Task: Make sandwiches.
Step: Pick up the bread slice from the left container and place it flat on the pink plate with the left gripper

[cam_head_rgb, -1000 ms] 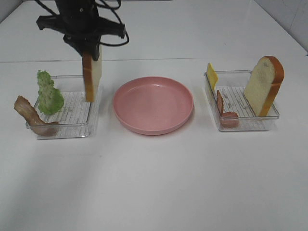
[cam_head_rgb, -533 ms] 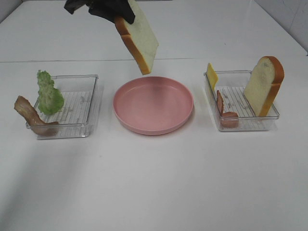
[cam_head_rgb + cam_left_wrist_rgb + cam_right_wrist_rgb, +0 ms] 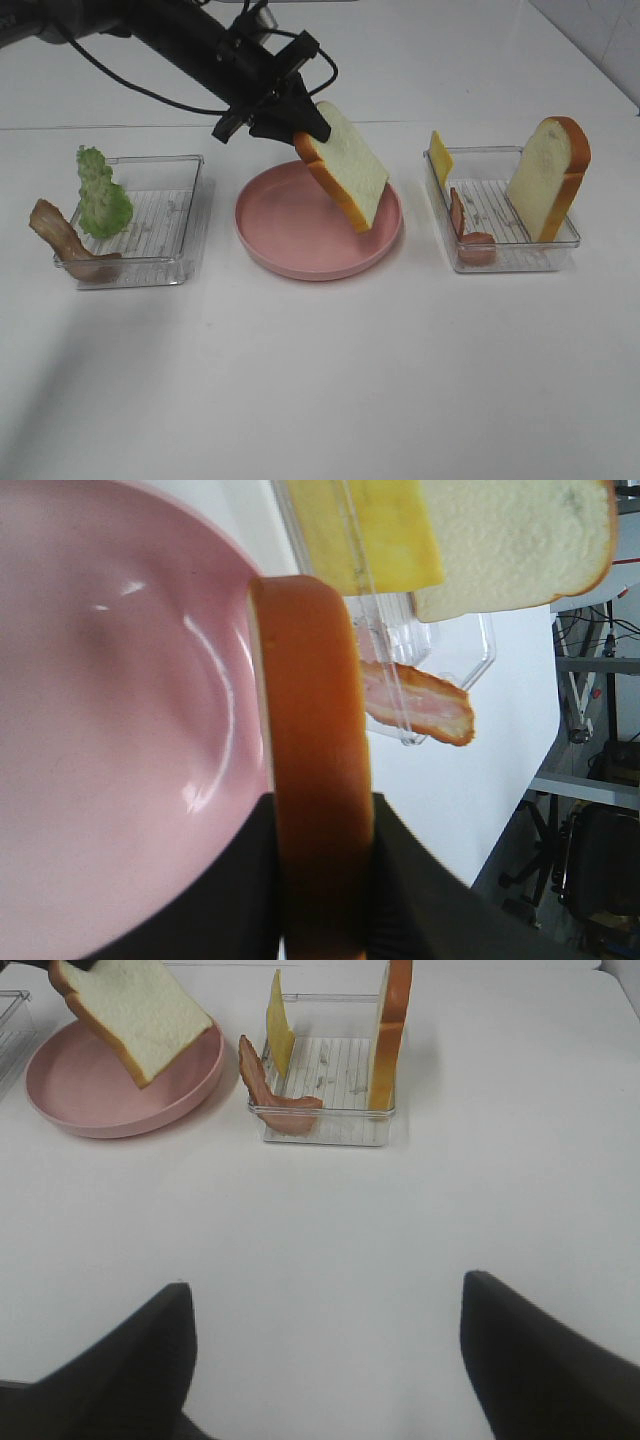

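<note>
My left gripper [image 3: 292, 125] is shut on a white bread slice [image 3: 343, 167] with orange-brown crust and holds it tilted over the pink plate [image 3: 280, 228]. In the left wrist view the crust [image 3: 312, 810] sits between the dark fingers above the plate [image 3: 110, 760]. The left tray [image 3: 160, 225] holds a green lettuce leaf [image 3: 102, 195] and a bacon strip [image 3: 65, 245]. The right tray [image 3: 500, 215] holds a second bread slice [image 3: 548, 178], a yellow cheese slice [image 3: 439, 157] and bacon [image 3: 465, 228]. My right gripper [image 3: 325, 1360] is open over bare table, well short of the right tray [image 3: 325, 1090].
The white table's far edge runs behind the trays. A wide stretch of table lies in front of the plate and trays. Beyond the table's edge, the left wrist view shows a metal stand [image 3: 570, 780] on the floor.
My left arm has carried the bread slice from the left tray up and rightward, then down over the pink plate. The right arm has not moved.
</note>
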{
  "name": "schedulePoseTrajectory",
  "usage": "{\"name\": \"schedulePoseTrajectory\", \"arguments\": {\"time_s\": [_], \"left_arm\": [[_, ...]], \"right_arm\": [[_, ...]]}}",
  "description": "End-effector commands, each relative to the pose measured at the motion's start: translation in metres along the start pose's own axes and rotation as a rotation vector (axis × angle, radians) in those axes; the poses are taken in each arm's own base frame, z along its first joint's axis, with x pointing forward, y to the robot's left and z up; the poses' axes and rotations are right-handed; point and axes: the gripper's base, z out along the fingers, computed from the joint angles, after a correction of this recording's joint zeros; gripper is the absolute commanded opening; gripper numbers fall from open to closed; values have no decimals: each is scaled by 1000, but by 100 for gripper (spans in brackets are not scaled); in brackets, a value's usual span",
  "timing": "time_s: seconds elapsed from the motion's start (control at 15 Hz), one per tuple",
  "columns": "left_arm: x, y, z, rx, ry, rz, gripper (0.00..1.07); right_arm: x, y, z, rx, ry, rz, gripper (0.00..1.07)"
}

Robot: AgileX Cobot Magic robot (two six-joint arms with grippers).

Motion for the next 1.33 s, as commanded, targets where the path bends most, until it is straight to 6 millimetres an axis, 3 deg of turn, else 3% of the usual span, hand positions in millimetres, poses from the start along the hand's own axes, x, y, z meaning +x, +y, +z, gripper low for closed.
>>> {"name": "schedulePoseTrajectory", "arguments": {"time_s": [0.07,0.27,0.33,0.67,1.0,1.13,1.33], "left_arm": [[0,15,15,45,15,-52,0],[0,23,22,38,10,-72,0],[0,23,22,37,10,-72,7],[0,22,20,24,14,-60,67],[0,16,2,-122,7,17,74],[3,17,0,-166,38,15,80],[3,21,0,-212,38,34,80]], "right_arm": [[1,1,-1,4,-24,-1,71],[1,1,-1,4,-24,-1,71],[1,1,-1,4,-24,-1,71],[1,1,-1,4,-24,-1,71],[1,1,-1,4,-24,-1,71],[1,1,-1,4,-24,-1,71],[1,1,-1,4,-24,-1,71]]}}
